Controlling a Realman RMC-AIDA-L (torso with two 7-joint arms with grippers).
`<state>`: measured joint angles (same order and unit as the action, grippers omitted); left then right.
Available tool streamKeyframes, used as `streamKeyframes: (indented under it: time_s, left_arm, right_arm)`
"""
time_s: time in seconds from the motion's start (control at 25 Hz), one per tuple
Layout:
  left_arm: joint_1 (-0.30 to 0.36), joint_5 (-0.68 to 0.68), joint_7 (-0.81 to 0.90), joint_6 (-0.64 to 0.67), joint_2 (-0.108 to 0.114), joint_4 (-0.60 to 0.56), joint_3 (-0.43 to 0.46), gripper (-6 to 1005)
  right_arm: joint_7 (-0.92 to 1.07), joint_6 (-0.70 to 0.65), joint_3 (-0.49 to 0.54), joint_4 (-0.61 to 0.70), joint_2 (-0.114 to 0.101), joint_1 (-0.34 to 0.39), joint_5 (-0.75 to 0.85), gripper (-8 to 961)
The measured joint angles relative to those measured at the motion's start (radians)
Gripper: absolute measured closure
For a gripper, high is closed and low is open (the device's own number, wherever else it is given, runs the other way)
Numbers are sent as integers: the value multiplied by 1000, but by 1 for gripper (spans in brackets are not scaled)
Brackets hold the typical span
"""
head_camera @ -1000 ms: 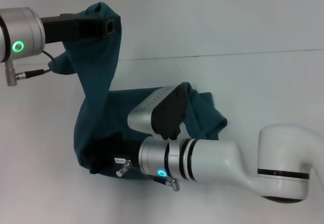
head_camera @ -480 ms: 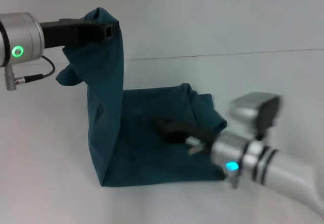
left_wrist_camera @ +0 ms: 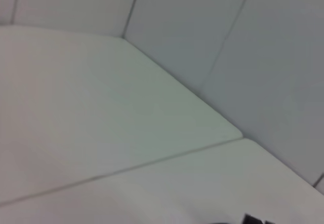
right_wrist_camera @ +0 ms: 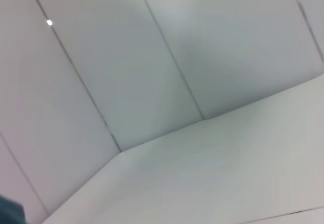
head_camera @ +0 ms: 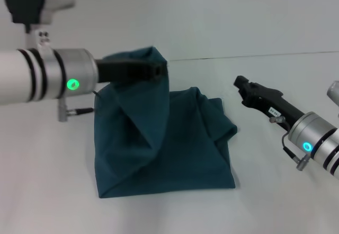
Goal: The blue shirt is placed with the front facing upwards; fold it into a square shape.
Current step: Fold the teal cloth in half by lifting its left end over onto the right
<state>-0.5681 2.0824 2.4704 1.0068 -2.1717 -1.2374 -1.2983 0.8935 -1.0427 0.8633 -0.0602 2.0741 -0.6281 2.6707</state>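
Observation:
The blue shirt [head_camera: 175, 149] lies partly folded on the white table [head_camera: 47, 202], plain teal side showing, with no print visible. One edge of it is lifted and draped over my left gripper [head_camera: 159, 70], which is shut on the fabric above the shirt's back left part. My right gripper [head_camera: 242, 90] hovers to the right of the shirt, apart from it, nearly shut and holding nothing. A sliver of teal cloth [right_wrist_camera: 9, 213] shows at the corner of the right wrist view. The left wrist view holds only table and wall.
A thin seam line [head_camera: 265, 55] crosses the table behind the shirt. Pale wall panels [right_wrist_camera: 152, 57] stand beyond the table's back edge. Bare table surface lies in front of the shirt and on both sides.
My left gripper has carried the lifted shirt edge rightward and lower, over the shirt. My right gripper has left the shirt's middle and pulled away to the right.

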Motion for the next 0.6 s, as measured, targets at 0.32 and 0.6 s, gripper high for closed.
streamKeyframes:
  time_s: [0.32, 0.6]
  left_arm:
    - [-32, -166, -82, -178, -3, 187, -156, 939]
    - [-106, -434, -364, -278, -4, 406, -264, 917]
  right_arm:
    - [0, -1, 19, 38, -5, 4, -7, 873]
    - [1, -9, 30, 64, -8, 8, -24, 870]
